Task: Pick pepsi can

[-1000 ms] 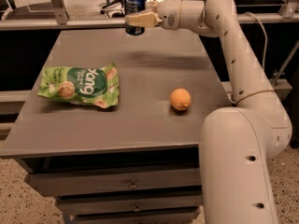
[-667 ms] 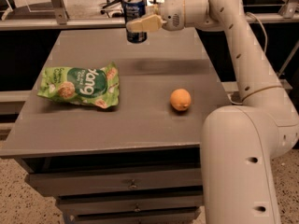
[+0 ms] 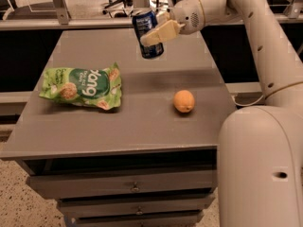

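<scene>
The pepsi can (image 3: 147, 34) is dark blue with a silver top and white markings. It hangs tilted in the air above the far middle of the grey table (image 3: 132, 122). My gripper (image 3: 156, 30) is shut on it from the right side, with one cream finger (image 3: 160, 33) across its front. The white arm reaches in from the upper right.
A green snack bag (image 3: 83, 87) lies on the left of the table. An orange fruit (image 3: 183, 101) sits right of centre. The robot's white body (image 3: 260, 169) fills the lower right. Drawers (image 3: 135, 187) are below the tabletop. A rail and chair legs stand behind.
The can, held in the gripper, has moved level above the table and tilted a little; the arm has pulled slightly toward the camera.
</scene>
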Robot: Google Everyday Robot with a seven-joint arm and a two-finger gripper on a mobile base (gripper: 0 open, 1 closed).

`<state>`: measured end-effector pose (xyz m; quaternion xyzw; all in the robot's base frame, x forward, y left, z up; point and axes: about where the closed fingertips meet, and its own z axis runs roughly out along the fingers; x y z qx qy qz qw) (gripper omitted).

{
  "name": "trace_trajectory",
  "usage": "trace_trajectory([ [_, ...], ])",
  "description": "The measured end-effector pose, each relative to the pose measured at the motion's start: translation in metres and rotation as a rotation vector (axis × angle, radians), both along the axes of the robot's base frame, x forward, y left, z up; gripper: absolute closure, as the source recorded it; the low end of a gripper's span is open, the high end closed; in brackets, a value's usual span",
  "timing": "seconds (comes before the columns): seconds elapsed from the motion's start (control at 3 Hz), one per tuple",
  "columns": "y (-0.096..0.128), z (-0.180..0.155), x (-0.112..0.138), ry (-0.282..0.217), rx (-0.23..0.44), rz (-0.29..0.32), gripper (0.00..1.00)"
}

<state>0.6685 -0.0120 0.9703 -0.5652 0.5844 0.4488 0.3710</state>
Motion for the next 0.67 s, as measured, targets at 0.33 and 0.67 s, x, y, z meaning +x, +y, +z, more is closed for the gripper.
trace_trajectory([
  [0.33, -0.0095, 0.0008, -0.0051, -0.058, 0.033, -0.071, 1.00],
  [0.67, -0.0080, -0.0034, -0.0080, -0.131, 0.077, -0.147, 1.00],
])
